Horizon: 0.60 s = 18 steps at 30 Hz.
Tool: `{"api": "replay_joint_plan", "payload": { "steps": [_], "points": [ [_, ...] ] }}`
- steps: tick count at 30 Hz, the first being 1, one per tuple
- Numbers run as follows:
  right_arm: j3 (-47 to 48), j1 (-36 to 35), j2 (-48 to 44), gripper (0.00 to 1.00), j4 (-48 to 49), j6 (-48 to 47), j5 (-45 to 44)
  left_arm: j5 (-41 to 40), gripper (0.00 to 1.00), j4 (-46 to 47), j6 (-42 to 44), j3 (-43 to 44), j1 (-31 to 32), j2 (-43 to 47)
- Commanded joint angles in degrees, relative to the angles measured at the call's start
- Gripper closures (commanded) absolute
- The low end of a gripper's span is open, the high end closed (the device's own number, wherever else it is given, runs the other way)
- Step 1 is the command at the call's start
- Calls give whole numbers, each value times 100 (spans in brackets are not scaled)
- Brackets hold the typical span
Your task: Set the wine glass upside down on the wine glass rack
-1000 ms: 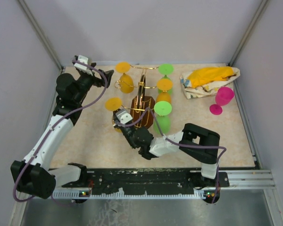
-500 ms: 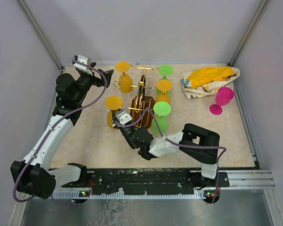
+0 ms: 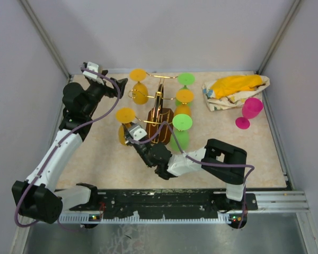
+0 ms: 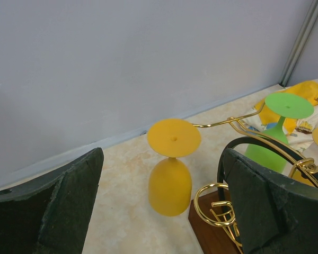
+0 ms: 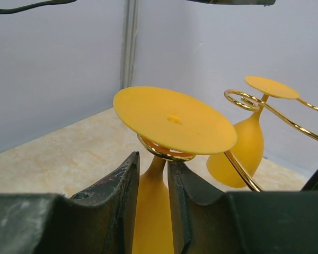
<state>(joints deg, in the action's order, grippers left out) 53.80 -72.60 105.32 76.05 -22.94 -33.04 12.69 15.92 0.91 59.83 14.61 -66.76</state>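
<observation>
The wine glass rack [image 3: 158,117], gold wire on a dark brown base, stands mid-table. My right gripper [image 3: 131,134] is shut on the stem of an upside-down yellow wine glass [image 3: 125,115] at the rack's left front arm. In the right wrist view the glass's foot [image 5: 175,119] sits on a gold loop [image 5: 164,153], with the stem down through it between my fingers [image 5: 122,201]. My left gripper [image 3: 114,83] is open and empty at the far left, facing another hung yellow glass [image 4: 169,180] and the rack [image 4: 217,203].
Two more green glasses [image 3: 182,122] and an orange one [image 3: 184,96] hang upside down on the rack. A pink glass [image 3: 250,110] stands upright on the table at the right. A yellow and white cloth [image 3: 236,87] lies at the back right. Walls close in on both sides.
My right gripper has shifted a little to the left with the yellow glass, and its bowl now shows left of the fingers. The left arm has not moved.
</observation>
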Motion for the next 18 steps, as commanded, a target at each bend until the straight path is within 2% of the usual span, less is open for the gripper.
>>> {"api": "replay_joint_plan", "payload": {
  "steps": [1, 9, 18],
  "points": [
    [271, -44, -52, 72, 230, 10, 284, 67, 1, 188, -51, -42, -37, 108],
    [165, -48, -137, 72, 181, 49, 528, 58, 1, 178, -47, -64, -37, 135],
    [-105, -238, -303, 72, 514, -349, 145, 84, 1, 174, -95, -60, -37, 124]
  ]
}}
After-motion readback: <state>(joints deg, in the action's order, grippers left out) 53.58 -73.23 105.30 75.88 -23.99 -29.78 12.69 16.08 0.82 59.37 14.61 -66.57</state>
